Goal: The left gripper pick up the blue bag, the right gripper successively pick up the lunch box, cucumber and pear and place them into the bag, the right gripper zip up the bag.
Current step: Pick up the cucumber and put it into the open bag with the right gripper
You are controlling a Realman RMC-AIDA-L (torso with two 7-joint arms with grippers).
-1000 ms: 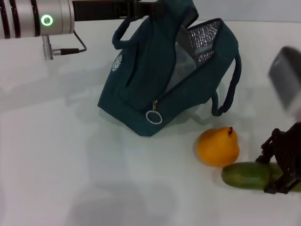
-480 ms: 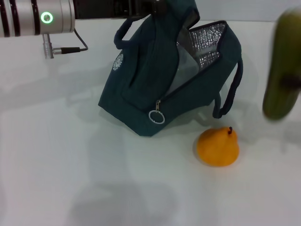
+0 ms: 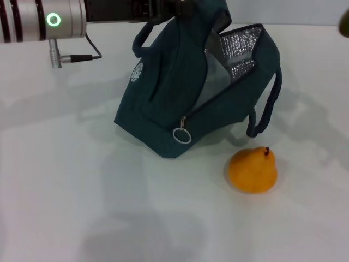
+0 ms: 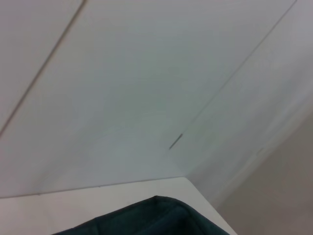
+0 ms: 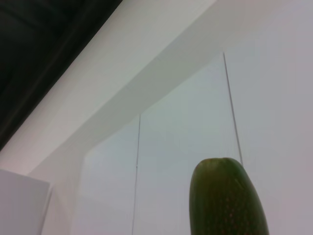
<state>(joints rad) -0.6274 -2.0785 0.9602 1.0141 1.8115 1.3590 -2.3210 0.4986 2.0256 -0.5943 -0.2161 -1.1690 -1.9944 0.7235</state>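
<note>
The right hand, itself unseen, apparently holds the cucumber (image 5: 227, 198) aloft; firm and smooth, it needs a mid-body grip. The left hand (image 3: 163, 8) holds the soft bag (image 3: 185, 98) open.

1. Blue bag (image 3: 180, 93): matt woven cloth; quilted silver foil lining (image 3: 240, 49); metal zip ring (image 3: 181, 135).
2. Pear (image 3: 253, 170): smooth, matt orange skin.
3. Cucumber (image 5: 227, 200): glossy, speckled green skin.
4. Bench (image 3: 65, 180): smooth white, faintly sheened.
</note>
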